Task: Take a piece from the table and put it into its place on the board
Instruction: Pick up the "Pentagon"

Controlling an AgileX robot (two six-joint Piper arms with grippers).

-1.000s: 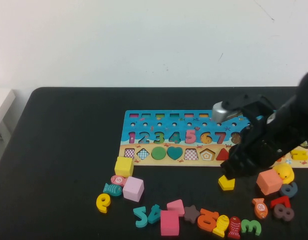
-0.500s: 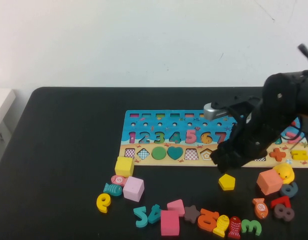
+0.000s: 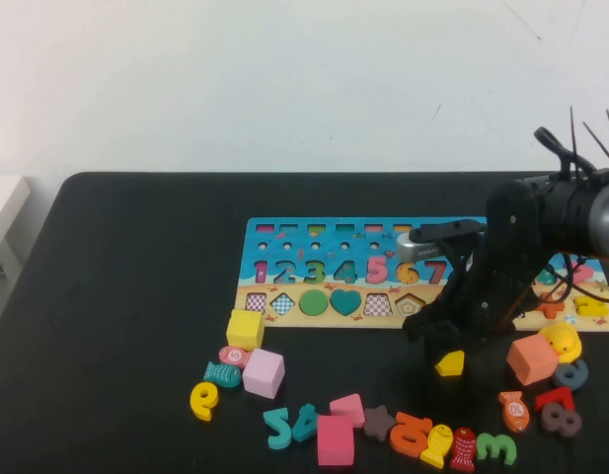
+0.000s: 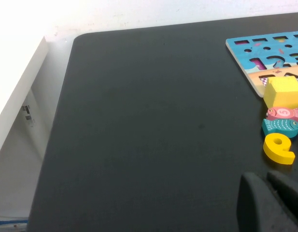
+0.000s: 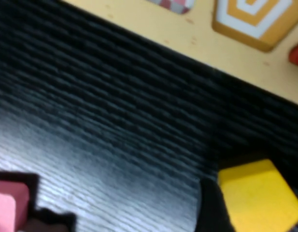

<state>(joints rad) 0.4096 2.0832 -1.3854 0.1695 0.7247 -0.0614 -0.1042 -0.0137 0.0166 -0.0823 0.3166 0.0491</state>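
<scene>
The piece [image 3: 449,364], a small flat yellow pentagon, lies on the black table [image 3: 126,296] just in front of the board [image 3: 284,232]. My right gripper [image 3: 442,346] is down over the piece and open. In the right wrist view one dark finger [image 5: 211,210] stands against the side of the piece [image 5: 257,193]; the other finger is out of the picture. The empty pentagon slot [image 3: 411,306] is in the board's sandy strip, a little behind and to the left of the piece. My left gripper [image 4: 262,180] hangs over bare table at the left, shut and empty.
Loose pieces crowd the front of the table: a yellow cube [image 3: 245,328], a pink cube [image 3: 264,372], an orange cube [image 3: 532,357], a yellow duck [image 3: 564,341], plus several numbers and fish. A white ledge [image 3: 3,212] borders the table's left edge.
My right arm has lowered over the yellow piece, and its fingers have spread wider. The piece stays on the table.
</scene>
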